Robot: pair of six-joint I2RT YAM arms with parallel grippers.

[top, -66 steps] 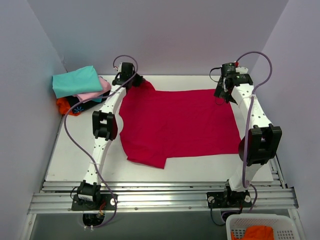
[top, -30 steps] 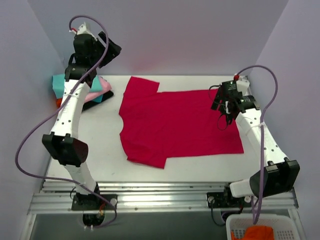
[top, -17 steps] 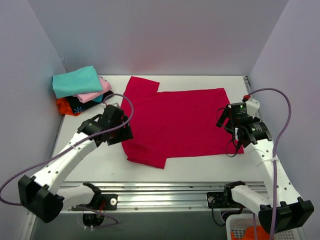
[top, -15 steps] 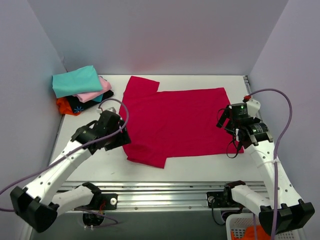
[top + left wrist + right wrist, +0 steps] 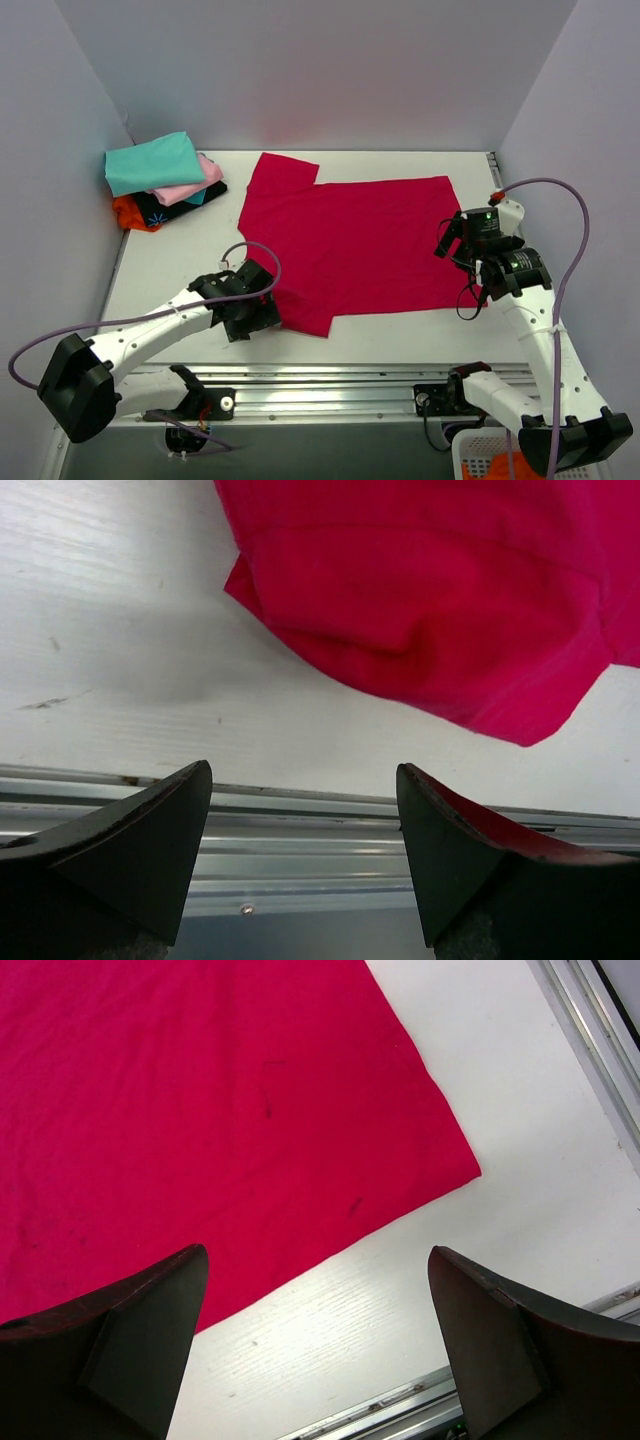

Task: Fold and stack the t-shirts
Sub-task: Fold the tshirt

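The large crimson-red t-shirt [image 5: 350, 245] lies spread flat on the white table [image 5: 170, 270], with one sleeve at the back left and one at the near left. At the back left corner sits a pile of folded t-shirts: teal [image 5: 150, 163] on top, then pink [image 5: 200, 178], black [image 5: 165, 208] and orange [image 5: 126, 212]. My left gripper [image 5: 252, 318] is low beside the near-left sleeve [image 5: 420, 610], open and empty [image 5: 302, 772]. My right gripper [image 5: 461, 256] hangs open over the shirt's near-right hem corner [image 5: 440, 1160], with nothing between its fingers [image 5: 315, 1252].
Metal rails [image 5: 330, 385] run along the table's near edge, right under the left gripper [image 5: 300, 840]. A white basket [image 5: 515, 460] holding orange cloth stands below the table at the near right. Grey walls close in the left, back and right sides.
The left arm swung down from high at the back left to the shirt's near-left sleeve. The right arm drew back toward the near-right hem corner. The shirt's back-left sleeve now lies flat.
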